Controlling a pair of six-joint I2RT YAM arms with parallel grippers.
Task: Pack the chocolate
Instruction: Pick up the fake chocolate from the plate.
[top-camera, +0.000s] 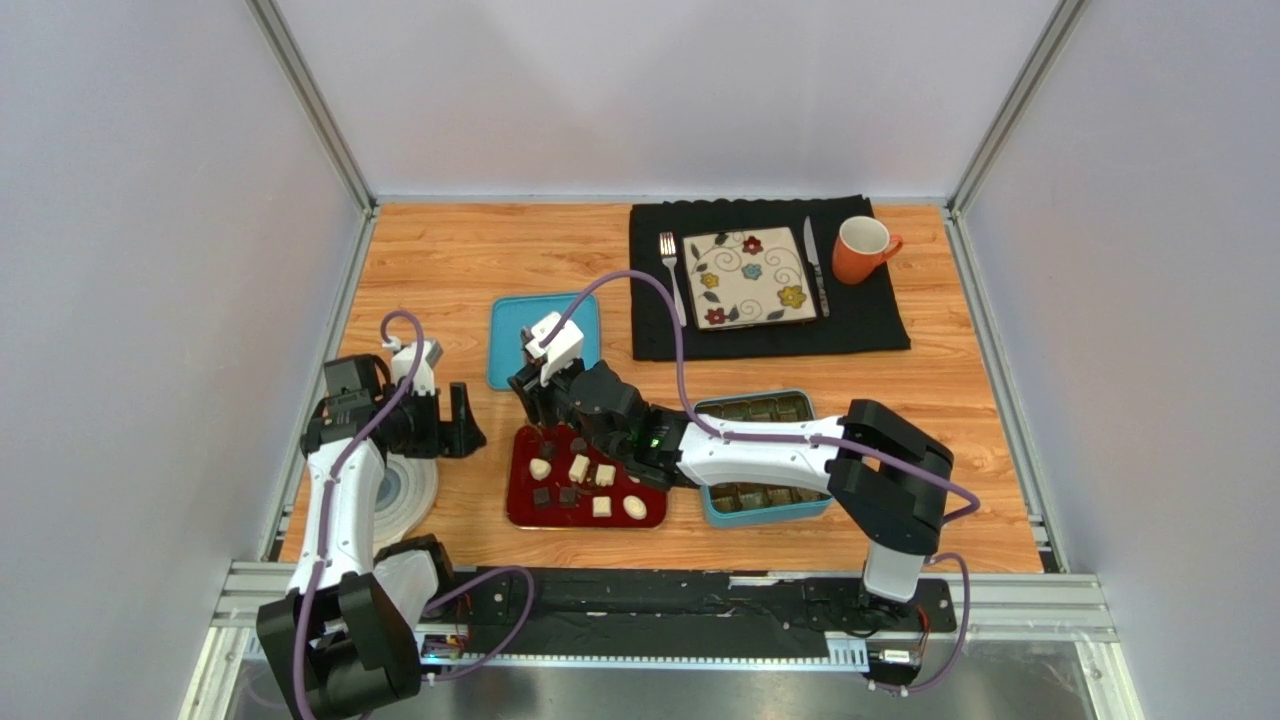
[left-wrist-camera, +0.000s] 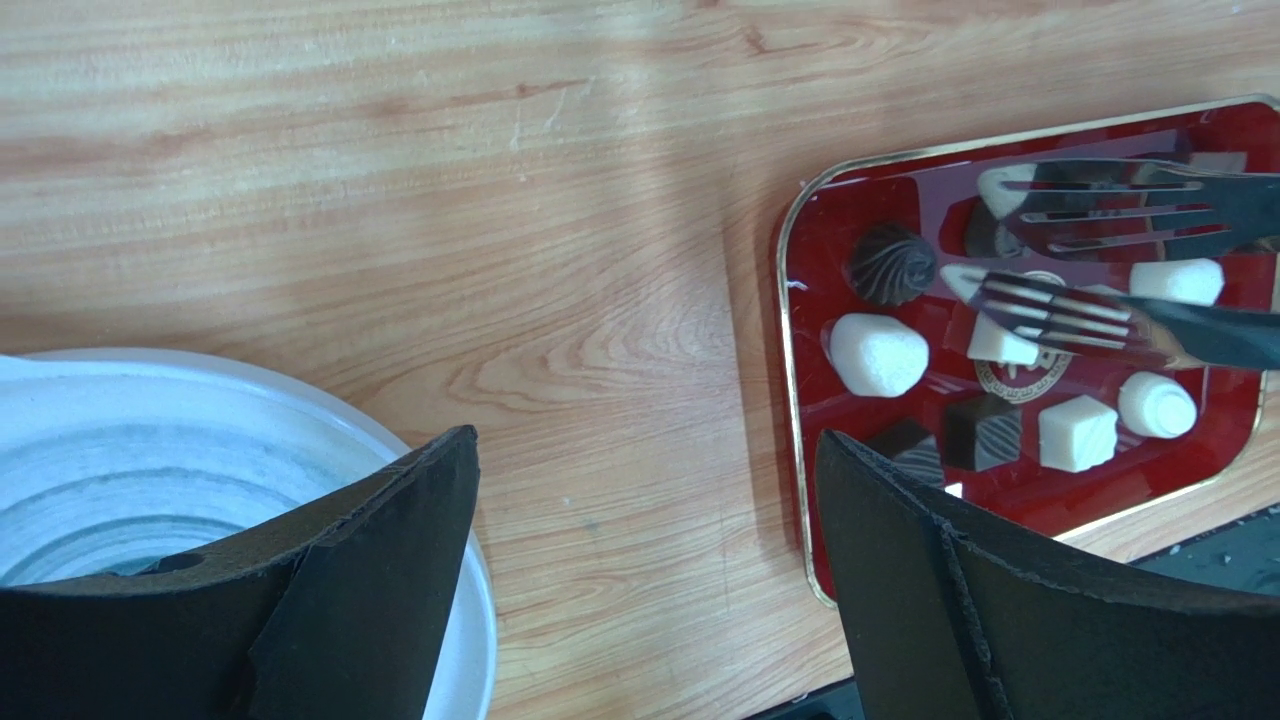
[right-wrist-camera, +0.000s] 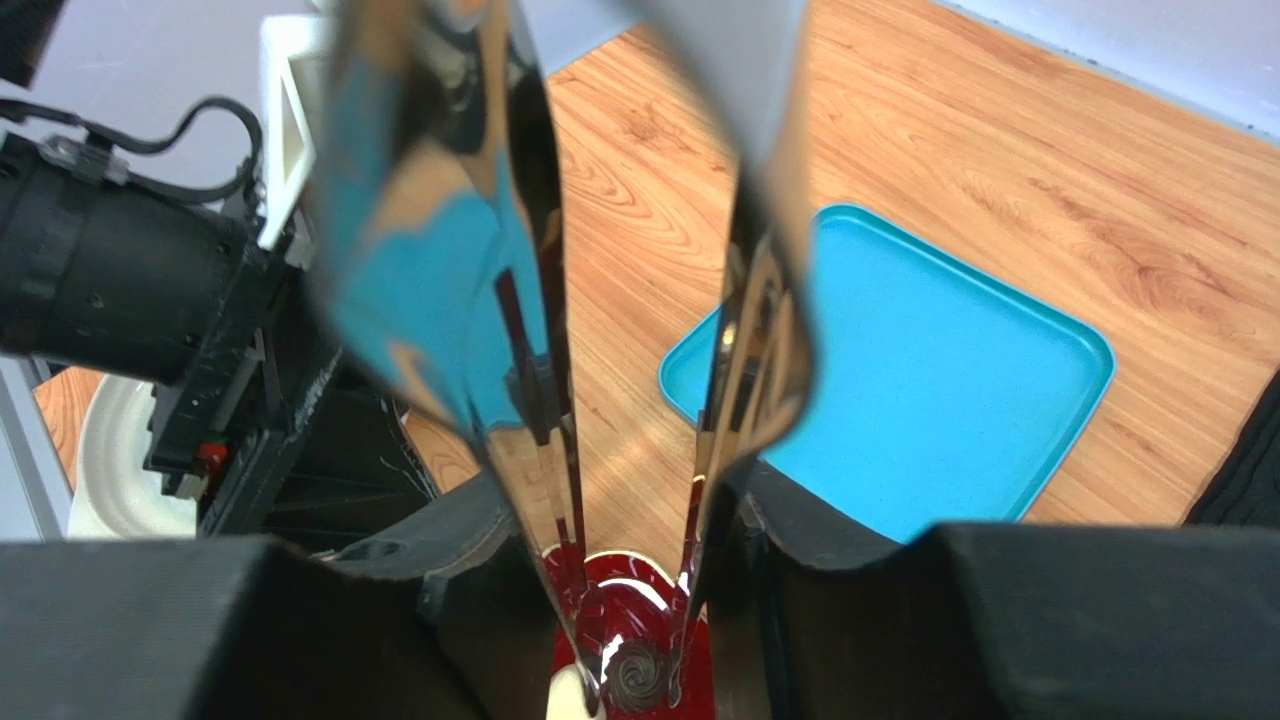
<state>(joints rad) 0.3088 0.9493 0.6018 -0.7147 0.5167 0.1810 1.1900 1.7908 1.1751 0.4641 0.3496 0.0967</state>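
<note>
The chocolate (top-camera: 589, 477), dark and white bite-sized pieces, lies on a red tray (top-camera: 522, 506). My right gripper (top-camera: 547, 396) is opening on metal tongs (right-wrist-camera: 529, 345), its fingers still around the two arms. In the right wrist view the forked tong tips stand apart on either side of a dark swirled chocolate (right-wrist-camera: 639, 675). I cannot tell whether they touch it. The left wrist view shows the same swirl (left-wrist-camera: 890, 264) near the tong tips (left-wrist-camera: 1052, 308), with white pieces (left-wrist-camera: 878, 354) around it. My left gripper (left-wrist-camera: 643, 443) hangs open over bare wood left of the tray (left-wrist-camera: 819, 195), holding nothing.
A teal compartment box (top-camera: 759, 450) sits right of the tray, under the right arm. Its blue lid (top-camera: 519, 342) lies behind the tray. A white dish (top-camera: 403, 498) is under the left gripper's left finger. At the back is a black mat (top-camera: 879, 315) with plate, cutlery and an orange mug (top-camera: 861, 248).
</note>
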